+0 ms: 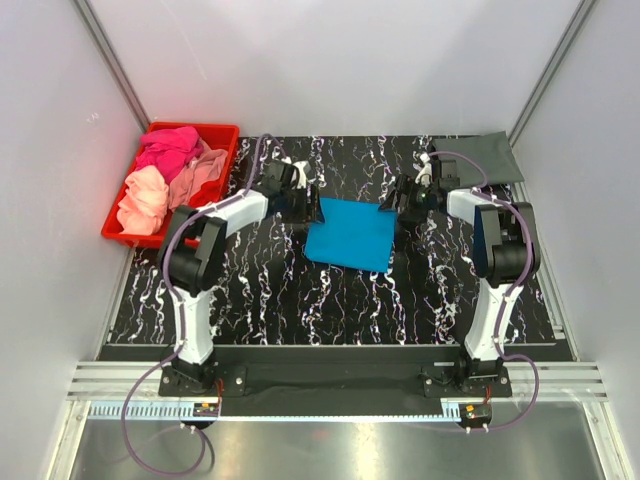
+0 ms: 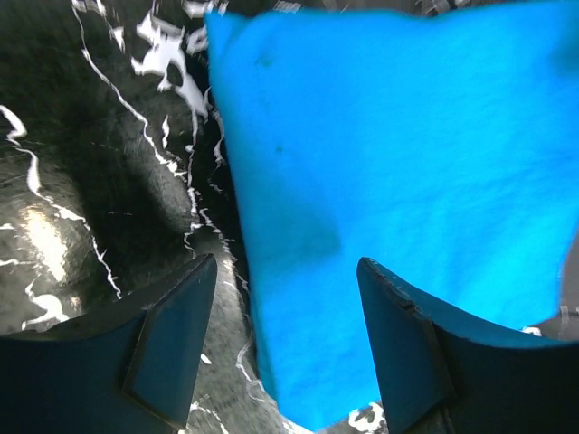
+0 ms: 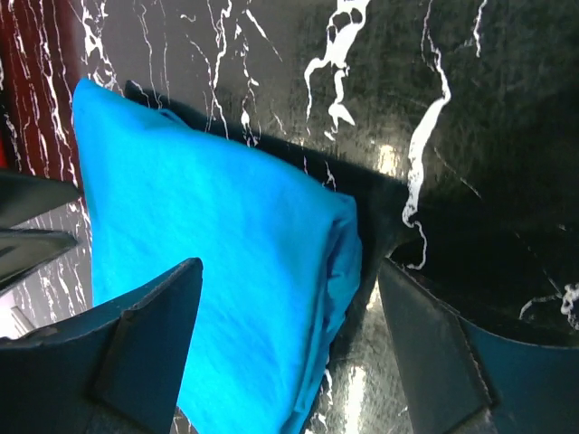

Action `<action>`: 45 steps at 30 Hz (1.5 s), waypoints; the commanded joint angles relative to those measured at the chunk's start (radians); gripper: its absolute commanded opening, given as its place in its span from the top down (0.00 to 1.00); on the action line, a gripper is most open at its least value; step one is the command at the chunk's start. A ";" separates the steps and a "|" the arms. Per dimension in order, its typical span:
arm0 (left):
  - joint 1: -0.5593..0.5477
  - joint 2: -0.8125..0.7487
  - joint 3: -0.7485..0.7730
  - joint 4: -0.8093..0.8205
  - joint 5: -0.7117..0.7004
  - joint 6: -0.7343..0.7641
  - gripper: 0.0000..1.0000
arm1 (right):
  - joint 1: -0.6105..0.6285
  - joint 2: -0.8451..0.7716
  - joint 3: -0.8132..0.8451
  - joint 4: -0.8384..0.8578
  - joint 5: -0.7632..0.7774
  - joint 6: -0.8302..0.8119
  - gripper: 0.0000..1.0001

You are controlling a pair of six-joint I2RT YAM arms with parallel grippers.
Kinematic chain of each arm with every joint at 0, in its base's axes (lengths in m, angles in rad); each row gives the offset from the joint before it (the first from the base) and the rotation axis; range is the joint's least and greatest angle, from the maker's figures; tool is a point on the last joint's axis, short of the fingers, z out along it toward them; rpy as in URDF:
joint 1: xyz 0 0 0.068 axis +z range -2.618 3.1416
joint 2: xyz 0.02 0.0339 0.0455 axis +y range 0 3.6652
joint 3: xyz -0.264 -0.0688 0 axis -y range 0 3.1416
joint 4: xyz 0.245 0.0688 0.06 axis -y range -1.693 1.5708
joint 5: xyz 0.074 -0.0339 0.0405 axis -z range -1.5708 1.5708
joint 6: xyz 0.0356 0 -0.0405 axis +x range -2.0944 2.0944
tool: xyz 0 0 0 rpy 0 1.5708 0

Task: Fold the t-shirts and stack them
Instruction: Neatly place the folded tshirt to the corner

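A bright blue t-shirt (image 1: pixel 352 233) lies folded into a flat rectangle on the black marbled table (image 1: pixel 280 300). My left gripper (image 1: pixel 312 212) is open at its far left corner, jaws straddling the shirt's edge (image 2: pixel 298 362). My right gripper (image 1: pixel 390 208) is open at the far right corner, jaws straddling the folded edge (image 3: pixel 335 271). A dark grey t-shirt (image 1: pixel 485 158) lies folded at the back right. Hot pink (image 1: pixel 168 150), peach (image 1: pixel 145 200) and salmon (image 1: pixel 200 172) shirts are crumpled in the red bin (image 1: pixel 222 131).
The red bin stands at the table's back left corner, beside the left wall. White walls close in the back and sides. The arm bases sit on the rail at the near edge.
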 commanded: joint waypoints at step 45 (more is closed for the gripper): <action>-0.021 -0.322 0.037 -0.200 0.011 0.002 0.29 | -0.019 -0.057 0.139 -0.145 0.117 -0.246 1.00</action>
